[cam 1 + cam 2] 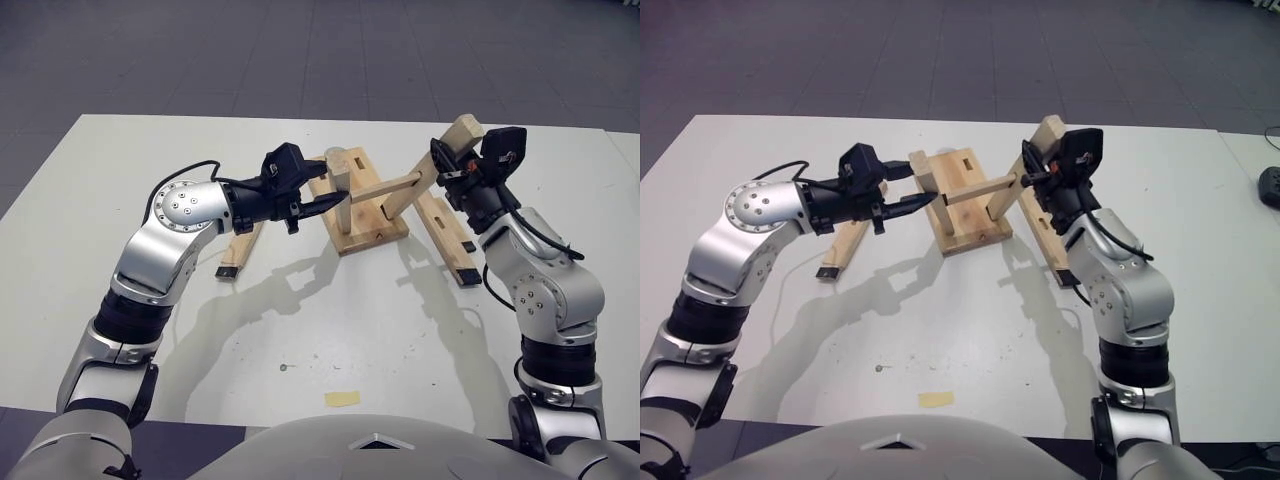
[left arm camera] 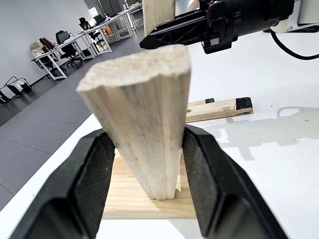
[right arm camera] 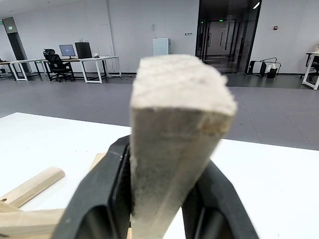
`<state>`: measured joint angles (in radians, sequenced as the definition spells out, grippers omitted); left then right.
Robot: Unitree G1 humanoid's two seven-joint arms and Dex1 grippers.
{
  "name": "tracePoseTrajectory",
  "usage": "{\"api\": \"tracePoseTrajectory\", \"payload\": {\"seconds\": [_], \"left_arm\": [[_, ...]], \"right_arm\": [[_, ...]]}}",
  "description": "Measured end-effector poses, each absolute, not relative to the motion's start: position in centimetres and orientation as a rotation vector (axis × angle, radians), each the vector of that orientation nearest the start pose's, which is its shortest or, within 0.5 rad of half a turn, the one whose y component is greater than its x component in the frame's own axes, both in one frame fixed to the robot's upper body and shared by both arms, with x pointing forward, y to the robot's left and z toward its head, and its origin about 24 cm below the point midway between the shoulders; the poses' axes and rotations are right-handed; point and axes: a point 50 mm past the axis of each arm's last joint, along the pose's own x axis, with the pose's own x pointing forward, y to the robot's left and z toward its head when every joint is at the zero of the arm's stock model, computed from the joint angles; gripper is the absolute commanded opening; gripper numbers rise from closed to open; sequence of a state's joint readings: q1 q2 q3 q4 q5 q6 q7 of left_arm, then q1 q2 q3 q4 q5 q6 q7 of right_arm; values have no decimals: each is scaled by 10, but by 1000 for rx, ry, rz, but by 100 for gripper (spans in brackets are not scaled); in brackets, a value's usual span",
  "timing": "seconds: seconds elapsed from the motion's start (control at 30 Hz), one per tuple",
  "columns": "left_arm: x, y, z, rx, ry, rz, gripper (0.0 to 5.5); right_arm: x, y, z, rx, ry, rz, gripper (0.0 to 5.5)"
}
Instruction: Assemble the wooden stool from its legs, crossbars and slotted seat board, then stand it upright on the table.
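Observation:
The slotted seat board lies flat at the table's middle. A wooden leg stands upright on it, and my left gripper is shut on that leg; the left wrist view has the leg between both fingers. A crossbar runs from this leg to a second, tilted leg. My right gripper is shut on the tilted leg near its top, seen close as the leg in the right wrist view.
Two loose legs with black foot pads lie on the table, one left of the seat board and one right of it. A small yellow scrap sits near the front edge, with open table around it.

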<state>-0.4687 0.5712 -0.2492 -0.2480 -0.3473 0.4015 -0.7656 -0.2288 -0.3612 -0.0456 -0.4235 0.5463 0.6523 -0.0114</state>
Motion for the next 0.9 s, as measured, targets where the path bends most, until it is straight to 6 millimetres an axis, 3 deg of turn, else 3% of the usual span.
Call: {"api": "tracePoseTrajectory", "payload": {"seconds": [0.4,0.43,0.63,0.73,0.8,0.9], "left_arm": [[283,121,163,378,-30,-1086,204],[283,121,163,377,-30,-1086,204],[284,120,164,378,-50,-1068,204],[285,120,167,371,-65,-1040,204],[286,121,169,365,-77,-1019,204],[286,125,169,361,-56,-990,273]], "right_arm": [[278,-163,149,92,58,244,108],[279,-163,149,96,57,243,145],[286,-167,141,104,89,195,232],[290,-171,154,169,6,185,281],[293,-177,176,219,-104,184,320],[292,-187,202,248,-227,162,368]]}}
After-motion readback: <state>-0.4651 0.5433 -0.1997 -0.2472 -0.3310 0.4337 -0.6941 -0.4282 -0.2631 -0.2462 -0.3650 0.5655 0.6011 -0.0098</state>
